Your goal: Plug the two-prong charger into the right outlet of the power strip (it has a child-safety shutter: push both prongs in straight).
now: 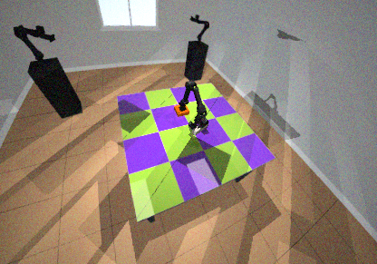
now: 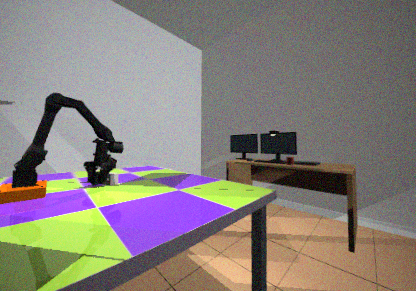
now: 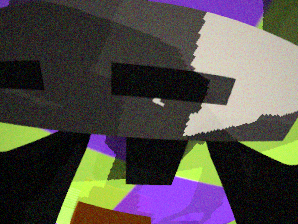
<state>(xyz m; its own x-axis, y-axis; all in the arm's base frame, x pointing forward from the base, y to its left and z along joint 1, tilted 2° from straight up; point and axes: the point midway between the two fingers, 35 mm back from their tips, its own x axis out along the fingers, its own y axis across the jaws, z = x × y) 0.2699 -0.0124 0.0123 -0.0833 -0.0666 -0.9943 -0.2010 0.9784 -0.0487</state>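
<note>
The power strip appears as a large pale body (image 3: 240, 45), partly in shadow, with dark outlet recesses across the top of the wrist view. A small pale shape, probably the same strip, shows in the top view (image 1: 197, 130) and the exterior view (image 2: 114, 179), beside the fingers and low over the table. My gripper (image 1: 198, 126) (image 2: 96, 180) (image 3: 150, 131) is open, its fingers apart at the strip's lower edge in the wrist view. A dark block (image 3: 154, 162), possibly the charger, shows between the fingers, not gripped. Whether its prongs are seated is hidden.
The arm's orange base (image 1: 181, 111) (image 2: 22, 191) stands on the checkered table (image 1: 145, 152) (image 2: 170, 224); an orange-brown part (image 3: 110, 215) shows at the wrist view's bottom. Two other arms stand on black pedestals (image 1: 56, 87) (image 1: 196, 60) off the table. A desk (image 2: 310, 167) with monitors stands farther off.
</note>
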